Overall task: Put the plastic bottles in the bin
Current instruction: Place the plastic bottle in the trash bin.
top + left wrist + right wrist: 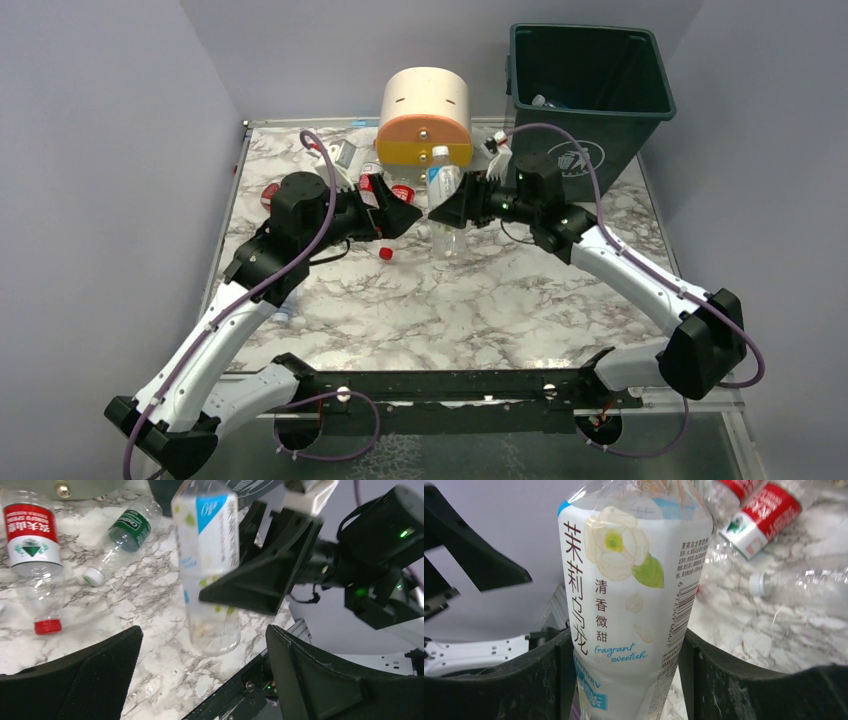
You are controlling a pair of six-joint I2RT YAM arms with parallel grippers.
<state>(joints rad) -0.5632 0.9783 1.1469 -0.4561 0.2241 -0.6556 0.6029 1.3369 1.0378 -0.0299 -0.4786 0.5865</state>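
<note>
My right gripper (pixel 452 207) is shut on a clear bottle with a white flower label (pixel 443 192), held upright at mid-table; its base is well above the marble. In the right wrist view both fingers (pixel 719 680) press the bottle's sides (pixel 629 605). My left gripper (pixel 402 216) is open and empty, just left of that bottle (pixel 207 555). A red-label bottle (pixel 32 540) and a green-label bottle (pixel 127 530) lie beyond it. The dark green bin (pixel 590 120) stands at the back right with a bottle inside (pixel 545 100).
A cream-and-orange round drawer unit (pixel 425 115) stands at the back centre, left of the bin. Several bottles lie clustered in front of it (pixel 372 184). A red cap (pixel 385 253) lies near my left gripper. Another clear bottle (pixel 799 587) lies on the marble.
</note>
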